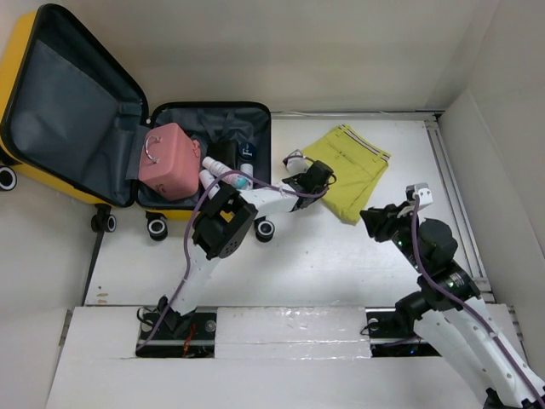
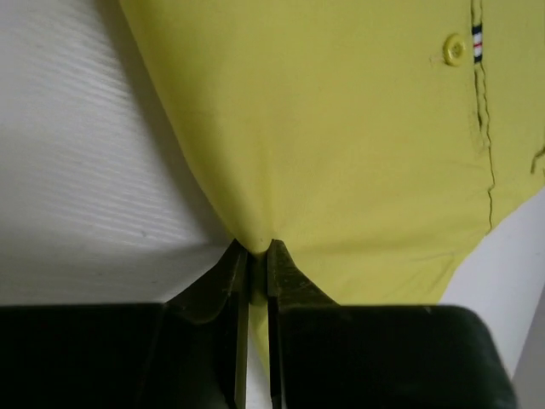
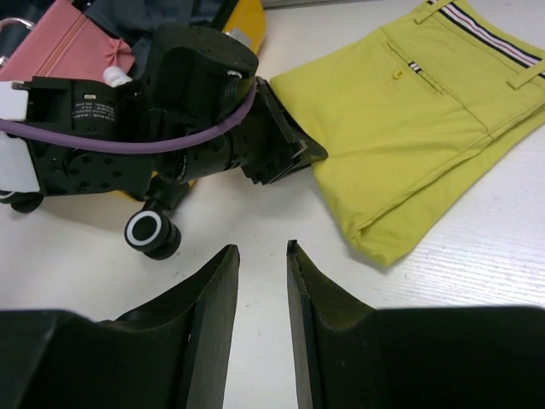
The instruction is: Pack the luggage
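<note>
Care matters in the lift, since the left gripper (image 2: 255,249) pinches only the edge of the folded yellow-green fabric trousers (image 2: 341,128) (right gripper (image 3: 262,251) half spread, empty), and the open glossy yellow hard-shell suitcase (image 1: 68,111) lies far left.

Right of the luggage (image 1: 68,111), trousers (image 1: 351,166)

White table (image 1: 341,256), ribbed surface. Two items sit directly on it. Open yellow suitcase (image 1: 77,102) at far left, wheels toward the near side. Folded yellow trousers (image 1: 349,166) flat at far centre, close to the suitcase's right edge, not touching. Left arm base (image 1: 170,324) and right arm base (image 1: 400,322) on the near edge.
</note>
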Available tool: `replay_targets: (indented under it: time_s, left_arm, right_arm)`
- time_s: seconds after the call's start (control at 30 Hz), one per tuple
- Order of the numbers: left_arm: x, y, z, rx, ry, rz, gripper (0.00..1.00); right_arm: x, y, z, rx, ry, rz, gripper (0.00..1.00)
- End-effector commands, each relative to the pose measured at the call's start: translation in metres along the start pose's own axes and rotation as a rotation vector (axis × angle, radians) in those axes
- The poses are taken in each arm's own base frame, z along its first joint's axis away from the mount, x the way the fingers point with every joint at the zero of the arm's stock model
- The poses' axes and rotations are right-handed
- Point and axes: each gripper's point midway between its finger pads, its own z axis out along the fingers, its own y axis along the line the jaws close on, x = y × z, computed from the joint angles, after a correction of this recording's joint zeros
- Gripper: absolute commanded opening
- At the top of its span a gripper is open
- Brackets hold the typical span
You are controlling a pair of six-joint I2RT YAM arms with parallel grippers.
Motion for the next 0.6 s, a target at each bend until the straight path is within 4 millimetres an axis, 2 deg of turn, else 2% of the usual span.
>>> replay_targets:
  time_s: [0.0,0.17,0.2,0.23,0.27,0.3,0.33,0.4,0.43,0.5,0.53,0.57]
  left_arm:
    - [0.019,-0.011,0.006,0.069,0.084,0.060,0.00]
    - [0.048,-0.047,-0.013,0.188,0.139,0.244,0.00]
    - [0.060,-0.044,-0.018,0.188,0.154,0.316,0.00]
    - [0.060,-0.040,-0.018,0.183,0.155,0.350,0.00]
    - [0.070,-0.039,-0.022,0.191,0.176,0.393,0.00]
    - [0.074,-0.025,-0.025,0.178,0.201,0.434,0.00]
    - [0.081,-0.018,-0.028,0.187,0.215,0.494,0.00]
    - [0.082,-0.001,-0.032,0.166,0.227,0.536,0.00]
    - [0.078,0.020,-0.039,0.121,0.219,0.549,0.00]
    - [0.063,0.041,-0.045,0.058,0.160,0.552,0.00]
    - [0.057,0.050,-0.055,0.046,0.147,0.540,0.00]
    - [0.054,0.054,-0.059,0.036,0.136,0.530,0.05]
  right_arm:
    - [-0.013,0.008,-0.001,-0.035,-0.042,-0.010,0.35]
    - [-0.021,0.011,-0.005,-0.040,-0.059,-0.019,0.35]
    - [-0.021,0.011,-0.005,-0.040,-0.060,-0.019,0.35]
    - [-0.021,0.011,-0.005,-0.040,-0.060,-0.019,0.35]
    - [-0.021,0.011,-0.005,-0.040,-0.060,-0.019,0.35]
    - [-0.023,0.012,-0.005,-0.043,-0.068,-0.019,0.35]
    - [-0.023,0.014,-0.005,-0.055,-0.064,-0.019,0.35]
    - [-0.023,0.014,-0.003,-0.054,-0.063,-0.019,0.35]
    - [-0.025,0.014,-0.003,-0.057,-0.072,-0.019,0.35]
    - [-0.025,0.016,-0.001,-0.066,-0.069,-0.020,0.35]
    - [-0.022,0.015,0.001,-0.062,-0.057,-0.020,0.35]
    - [-0.022,0.015,0.001,-0.062,-0.057,-0.020,0.35]
